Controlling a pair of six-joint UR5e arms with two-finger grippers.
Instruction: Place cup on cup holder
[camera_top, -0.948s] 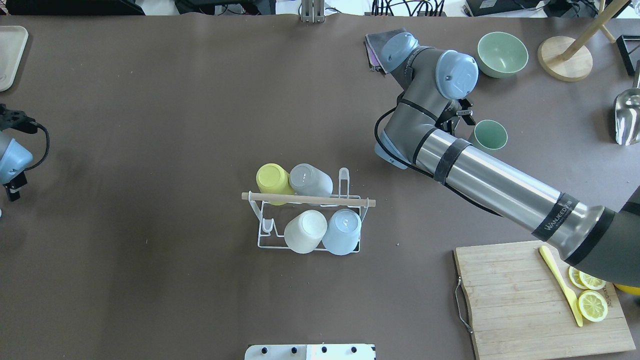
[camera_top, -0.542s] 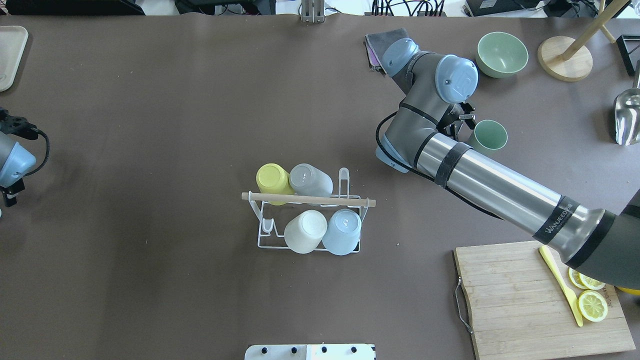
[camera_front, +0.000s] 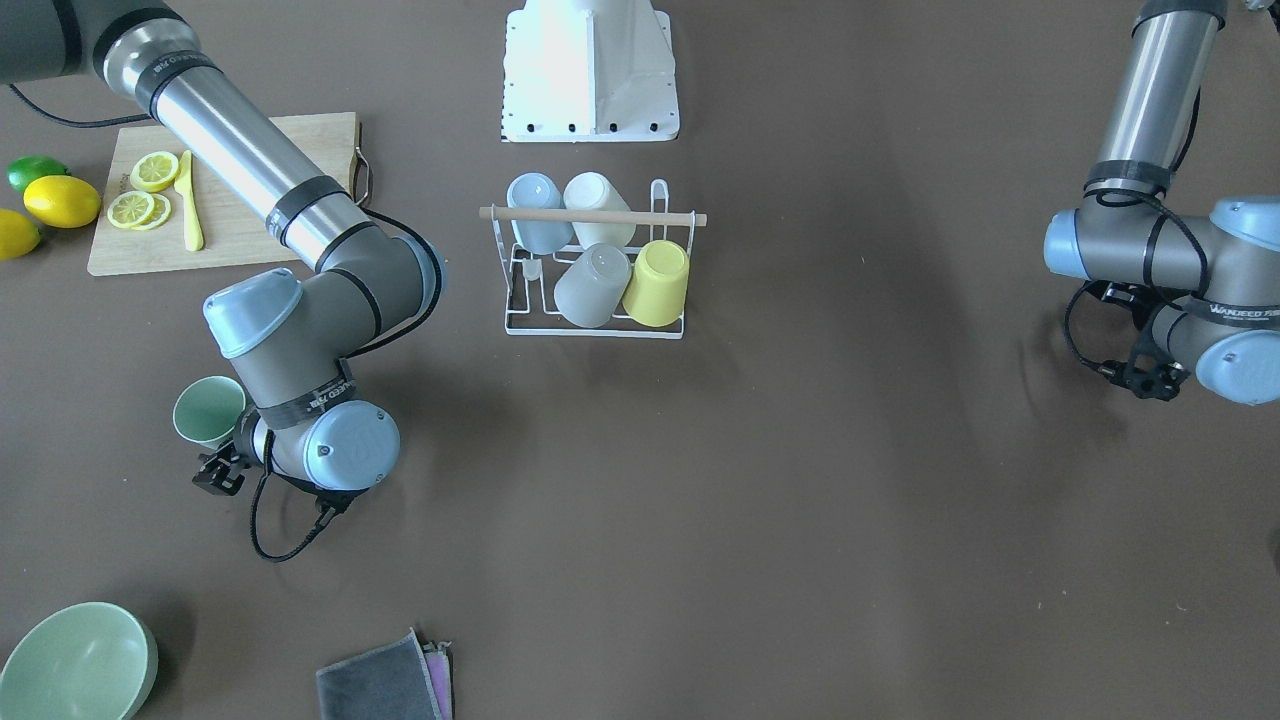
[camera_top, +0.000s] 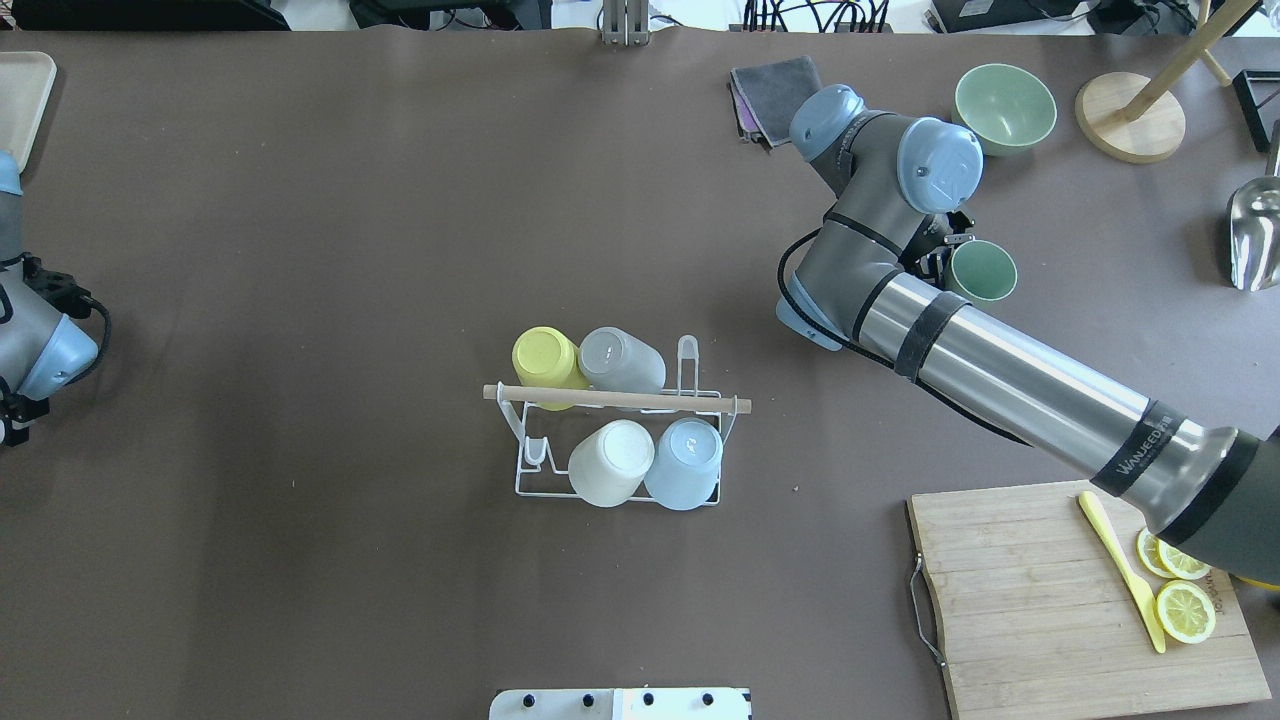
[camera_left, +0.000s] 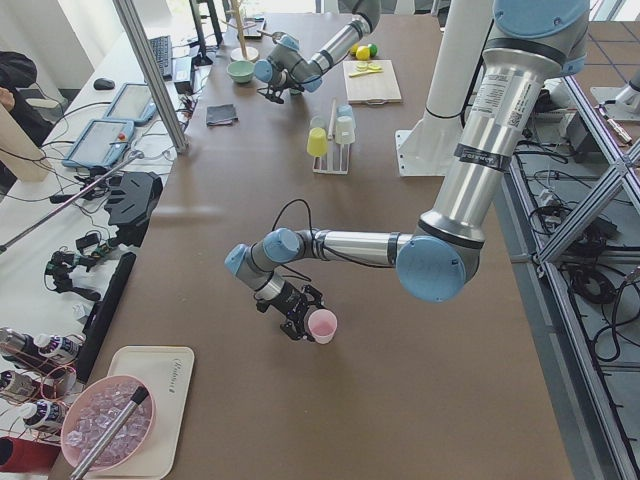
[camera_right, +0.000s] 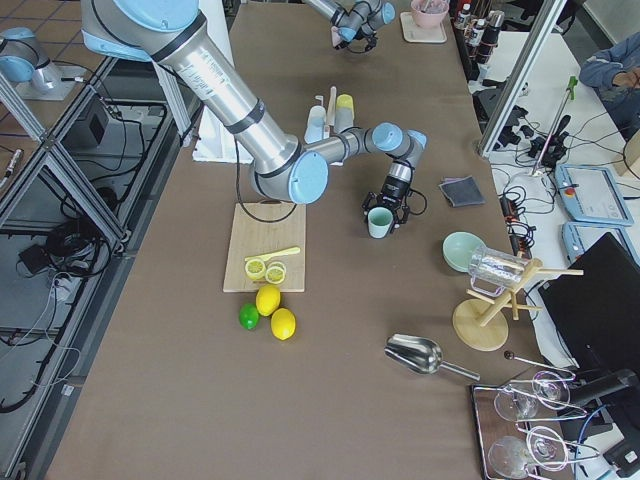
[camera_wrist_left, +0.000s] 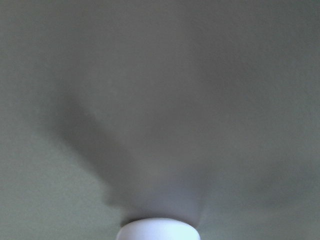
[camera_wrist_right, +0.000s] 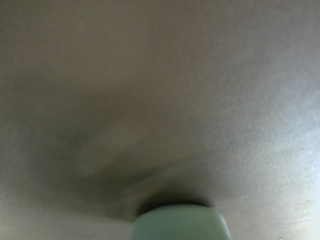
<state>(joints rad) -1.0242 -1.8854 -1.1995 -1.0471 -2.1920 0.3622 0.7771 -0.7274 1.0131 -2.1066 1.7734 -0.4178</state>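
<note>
The cup holder (camera_top: 618, 400) is a white wire rack with a wooden rod at the table's middle, also in the front view (camera_front: 592, 215). It holds yellow, grey, white and light blue cups upside down. A green cup (camera_top: 984, 272) stands upright at the far right. My right gripper (camera_top: 948, 252) is at its left side, and in the right side view its fingers (camera_right: 384, 212) straddle the cup. The cup's edge shows in the right wrist view (camera_wrist_right: 177, 224). My left gripper (camera_left: 300, 318) is at a pink cup (camera_left: 322, 326); it is open.
A green bowl (camera_top: 1004, 108), a grey cloth (camera_top: 775, 90), a wooden stand (camera_top: 1130, 115) and a metal scoop (camera_top: 1255, 235) lie at the far right. A cutting board (camera_top: 1040, 600) with lemon slices and a yellow knife sits near right. A tray (camera_top: 20, 100) is far left.
My right arm has moved right, bringing its gripper up against the green cup, which stayed in place. My left arm has swung nearer along the left edge.
</note>
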